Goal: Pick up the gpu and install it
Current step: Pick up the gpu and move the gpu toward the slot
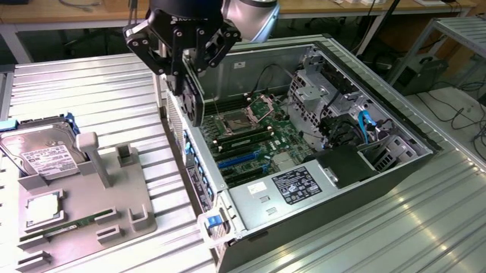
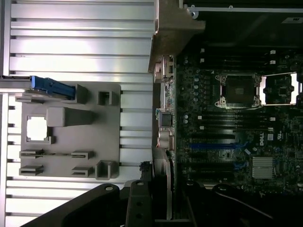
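In the exterior view, the arm (image 1: 251,17) hangs over the far left corner of an open computer case (image 1: 395,170) lying on the slatted metal tabletop (image 1: 91,85). The jaws are closed partway onto the gpu (image 1: 194,105), pinching its upper end. The dark card hangs on edge in the air, just above the case's left wall and beside the motherboard (image 1: 258,142). It is not seated in any slot. On the exterior view's left sits a grey holder (image 1: 83,227) with a hard drive (image 1: 38,153) standing at its far end and a green memory stick (image 1: 68,226) lying near its front.

In the wrist view, the gpu (image 2: 162,184) is seen edge-on between the dark jaws, over the case wall. The grey holder (image 2: 109,127) lies on one side of it, and the motherboard (image 2: 227,142) with its open processor socket (image 2: 239,90) lies on the other.
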Action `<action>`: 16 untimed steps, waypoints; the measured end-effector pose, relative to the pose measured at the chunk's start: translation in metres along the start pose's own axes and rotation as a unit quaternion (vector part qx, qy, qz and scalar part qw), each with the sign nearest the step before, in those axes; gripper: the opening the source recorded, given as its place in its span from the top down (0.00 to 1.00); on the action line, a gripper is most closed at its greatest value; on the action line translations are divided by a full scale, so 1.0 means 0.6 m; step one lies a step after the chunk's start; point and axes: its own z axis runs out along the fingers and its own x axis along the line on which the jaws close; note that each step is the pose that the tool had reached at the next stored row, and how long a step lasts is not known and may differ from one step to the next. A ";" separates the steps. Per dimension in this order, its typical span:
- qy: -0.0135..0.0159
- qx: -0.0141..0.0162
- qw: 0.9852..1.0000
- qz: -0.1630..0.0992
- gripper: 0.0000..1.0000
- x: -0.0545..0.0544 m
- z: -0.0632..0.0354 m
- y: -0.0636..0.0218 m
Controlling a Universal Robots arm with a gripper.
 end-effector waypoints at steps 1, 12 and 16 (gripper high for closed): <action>0.000 0.000 1.000 0.000 0.72 -0.003 0.000 0.000; 0.000 0.000 1.000 0.000 0.72 -0.027 0.000 -0.001; 0.000 0.000 1.000 0.000 0.72 -0.034 0.000 -0.001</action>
